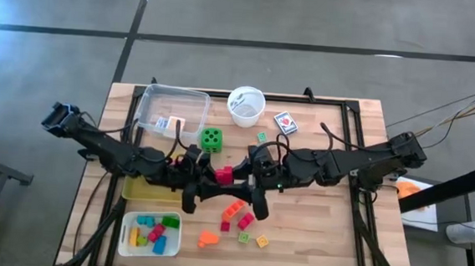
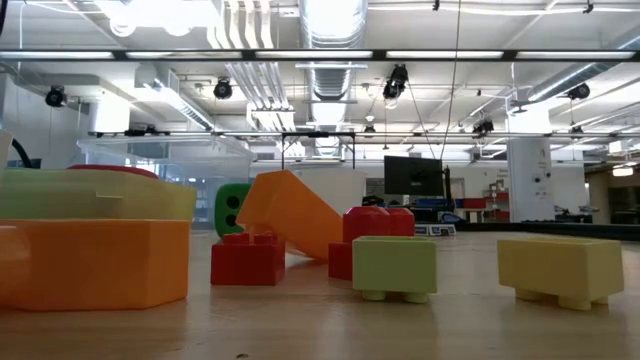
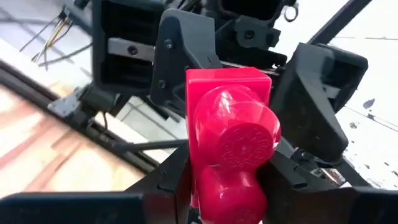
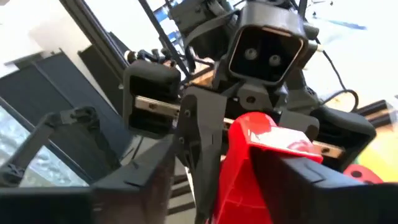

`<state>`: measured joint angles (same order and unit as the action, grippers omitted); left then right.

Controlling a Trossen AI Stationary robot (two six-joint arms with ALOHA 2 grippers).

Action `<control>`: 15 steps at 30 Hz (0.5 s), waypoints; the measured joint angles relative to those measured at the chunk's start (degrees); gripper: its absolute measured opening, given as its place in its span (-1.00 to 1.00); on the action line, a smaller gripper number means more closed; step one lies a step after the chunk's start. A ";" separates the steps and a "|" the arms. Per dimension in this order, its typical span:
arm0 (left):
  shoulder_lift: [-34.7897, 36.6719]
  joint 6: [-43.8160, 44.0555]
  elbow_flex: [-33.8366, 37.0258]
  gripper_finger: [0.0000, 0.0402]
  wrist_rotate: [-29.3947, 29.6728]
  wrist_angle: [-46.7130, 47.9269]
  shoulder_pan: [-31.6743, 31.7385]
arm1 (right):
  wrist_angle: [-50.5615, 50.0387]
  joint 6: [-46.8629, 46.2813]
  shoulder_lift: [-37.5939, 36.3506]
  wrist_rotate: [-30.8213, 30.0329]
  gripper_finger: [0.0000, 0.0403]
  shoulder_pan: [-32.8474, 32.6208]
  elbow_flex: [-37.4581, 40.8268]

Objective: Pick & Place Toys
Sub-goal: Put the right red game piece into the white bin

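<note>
**Handover mid-air: red block between both grippers**

Red block (image 3: 227,143) fills the left wrist view, pinched between the left gripper's (image 3: 224,186) fingers, studs toward the camera. Left gripper is clenched on it. Right gripper (image 4: 249,180) faces it head-on; its fingers flank the same block in the right wrist view, but I can't tell whether they're gripping or letting go. Judging by the pose, this is an arm-to-arm transfer, probably because the block's target is on the left arm's side.

High view: both arms meet over the table's (image 1: 330,240) middle, block (image 1: 223,175) held clear of the surface between them.

Rest of the toys:
- green die (image 1: 211,138) sits just beside the clear tray (image 1: 152,102) near the far-left corner
- card pack (image 1: 285,122) lies toward the far edge, next to the white cup (image 1: 246,106)
- loose blocks (orange, red, green, yellow) are scattered toward the near edge, e.g. orange block (image 1: 207,240)
- white tray (image 1: 125,236) at the near-left corner already holds several sorted blocks
- yellow tray (image 1: 137,190) sits between the two other trays, partly under the left arm

Risk, as I see it: a drop if one side lets go before the other has a firm hold.
</note>
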<state>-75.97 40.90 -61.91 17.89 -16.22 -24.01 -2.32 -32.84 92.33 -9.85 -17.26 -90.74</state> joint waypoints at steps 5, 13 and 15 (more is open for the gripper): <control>2.41 4.19 0.00 -0.39 -1.63 7.62 0.00 | -1.86 -0.23 0.02 -0.29 0.28 0.02 0.00; 7.76 11.17 0.00 -0.40 -6.63 27.42 -1.97 | -11.52 -4.58 0.02 -1.27 0.42 0.18 0.00; 8.79 14.08 0.00 -0.40 -7.36 35.03 -3.12 | -15.30 -6.20 0.02 -1.42 0.42 0.24 0.00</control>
<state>-67.18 54.98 -61.91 10.53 18.81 -27.13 -17.62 -39.04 92.36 -11.26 -17.02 -90.74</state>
